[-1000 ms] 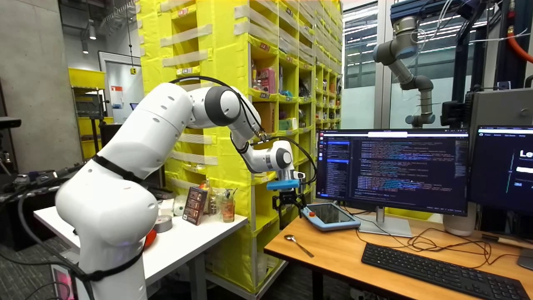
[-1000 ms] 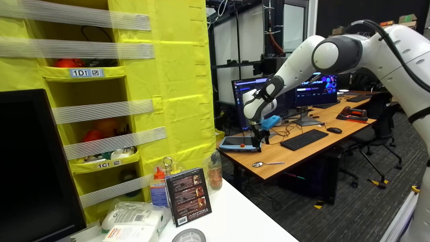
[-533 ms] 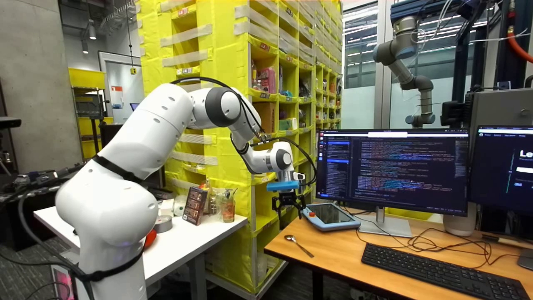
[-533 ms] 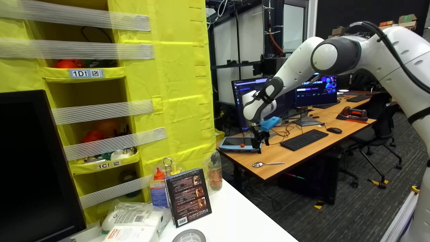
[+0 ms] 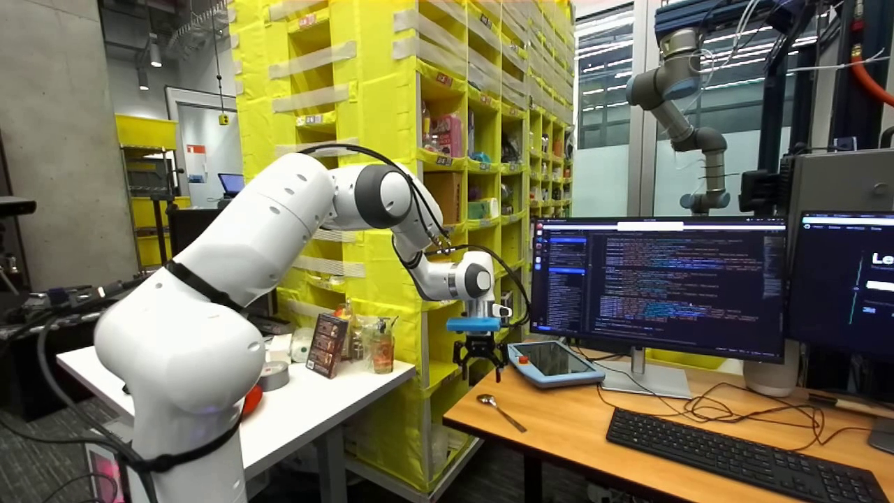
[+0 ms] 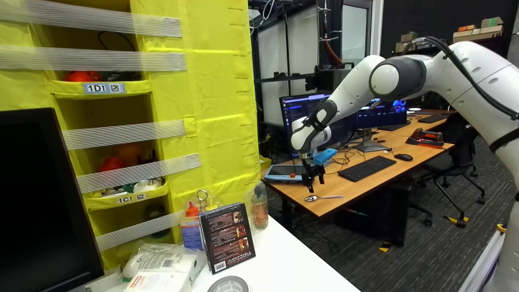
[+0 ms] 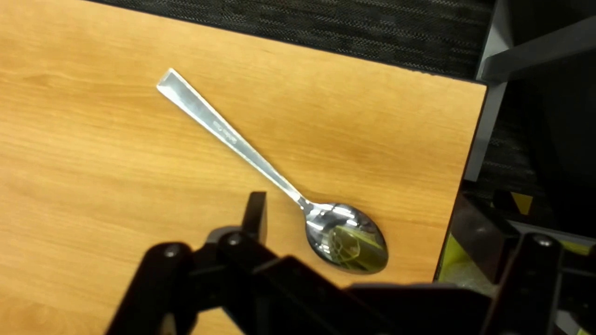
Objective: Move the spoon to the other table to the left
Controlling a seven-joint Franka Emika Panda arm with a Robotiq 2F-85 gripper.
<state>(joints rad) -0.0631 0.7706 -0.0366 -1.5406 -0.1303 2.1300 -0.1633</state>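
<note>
A shiny metal spoon rests flat on the wooden desk, close to its corner; both exterior views show it. My gripper hangs above the desk with its fingers pointing down, higher than the spoon and slightly behind it. In the wrist view the spoon runs diagonally, its bowl between the two widely parted fingers and its handle reaching up and left. Nothing is held; the jaws stand open. The other table, white and flat-topped, is across a gap to the left, and also shows in an exterior view, white table.
Beside the gripper lies a blue-framed tablet with a red button. A keyboard, cables and a monitor stand further right. The white table bears a dark box, a bottle and a tape roll. Yellow shelving rises behind.
In the last half second my gripper has come down towards the desk, the arm lowering with it. The spoon has stayed put.
</note>
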